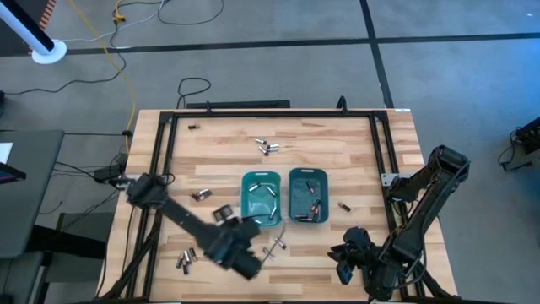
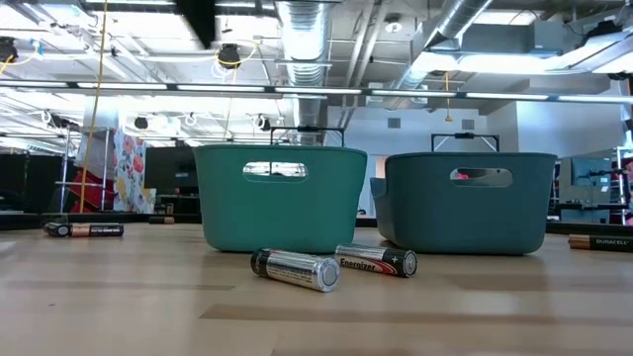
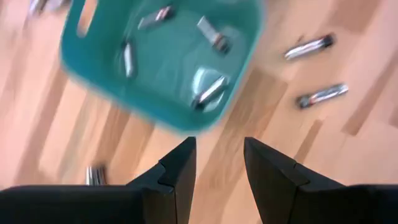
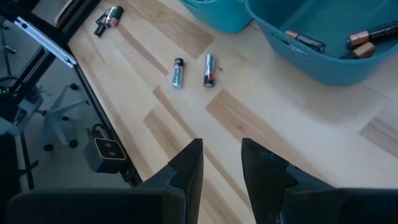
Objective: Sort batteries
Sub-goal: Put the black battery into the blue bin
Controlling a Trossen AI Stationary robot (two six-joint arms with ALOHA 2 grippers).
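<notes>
the tabletop (image 1: 354, 143) is pale wood, framed by dark rails. two teal bins sit side by side near its middle, one per battery type it seems: the left bin (image 1: 261, 199) holds silvery cells, the right bin (image 1: 308, 196) dark copper-ended ones. the left arm reaches in high from the left edge, and its left gripper (image 3: 217, 168) passes just beside the left bin's near corner, jaws spread a little with nothing between them, probably bound for the batteries near the left front, not the loose pair (image 1: 276, 247) lying close by on the wood. the right gripper (image 4: 221, 165) waits over the near right corner, jaws likewise slightly apart and empty. the batteries are scattered: a cluster (image 1: 267, 147) at the far side, some (image 1: 186, 260) near the left front, one (image 1: 343, 205) right of the bins. much sorting appears left.
</notes>
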